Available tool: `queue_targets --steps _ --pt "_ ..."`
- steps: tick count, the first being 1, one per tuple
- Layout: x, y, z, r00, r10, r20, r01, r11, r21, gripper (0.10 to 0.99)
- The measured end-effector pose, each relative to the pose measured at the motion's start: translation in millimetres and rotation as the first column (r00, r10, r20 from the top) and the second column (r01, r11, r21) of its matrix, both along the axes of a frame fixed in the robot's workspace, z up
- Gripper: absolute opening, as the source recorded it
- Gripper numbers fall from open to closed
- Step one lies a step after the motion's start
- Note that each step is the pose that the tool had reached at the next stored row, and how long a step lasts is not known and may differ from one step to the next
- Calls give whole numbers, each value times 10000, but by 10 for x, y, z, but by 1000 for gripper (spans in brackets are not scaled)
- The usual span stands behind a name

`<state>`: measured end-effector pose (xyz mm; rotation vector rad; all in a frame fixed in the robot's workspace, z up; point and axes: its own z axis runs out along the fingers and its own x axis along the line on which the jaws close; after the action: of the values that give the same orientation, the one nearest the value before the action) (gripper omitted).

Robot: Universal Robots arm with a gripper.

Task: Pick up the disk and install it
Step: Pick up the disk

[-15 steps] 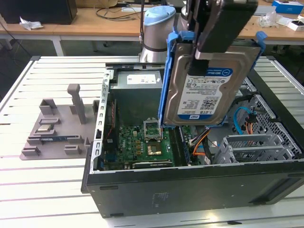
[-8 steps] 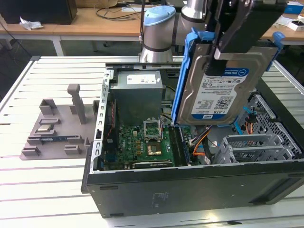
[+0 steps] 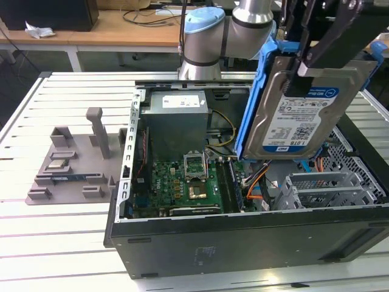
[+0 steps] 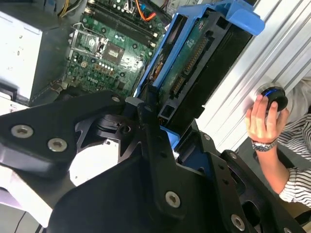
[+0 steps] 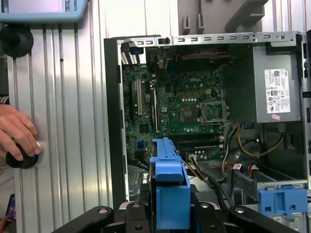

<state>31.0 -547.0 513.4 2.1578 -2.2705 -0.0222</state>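
Clearly aloft, the disk (image 3: 298, 115) sits pinched between the fingers (image 3: 331, 41), seemingly at its upper edge.

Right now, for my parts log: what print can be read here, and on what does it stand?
Label on the disk, clamped in the gripper: blue-and-white print, mostly too small to read surely.
White sticker on the power supply: too small to read.
Markings on the motherboard: mostly too small to read.
Only '1.0TB' on the disk and 'DELL' on the motherboard can be quoted.
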Motion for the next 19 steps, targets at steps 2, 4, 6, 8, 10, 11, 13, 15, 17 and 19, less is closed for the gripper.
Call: queue_targets --steps 2,4,6,8,10,11,13,15,17,19 --pt "61 0 0 10000 1 0 -1 10000 -1 373" --pt "105 0 0 10000 1 0 -1 10000 -1 373" --pt "153 0 0 10000 0 -1 0 10000 -1 373" --pt "200 0 0 10000 0 -2 0 10000 -1 373" --pt "261 0 -1 10000 1 -2 -1 10000 -1 373" --pt "292 0 -1 10000 0 -2 0 10000 -1 373" --pt "352 0 -1 10000 0 -3 0 10000 -1 373" --pt "391 0 -1 10000 1 -3 -1 10000 0 373" --pt "434 0 -1 10000 1 -3 -1 10000 0 373" --pt "489 0 -2 10000 -1 -4 1 10000 0 373"
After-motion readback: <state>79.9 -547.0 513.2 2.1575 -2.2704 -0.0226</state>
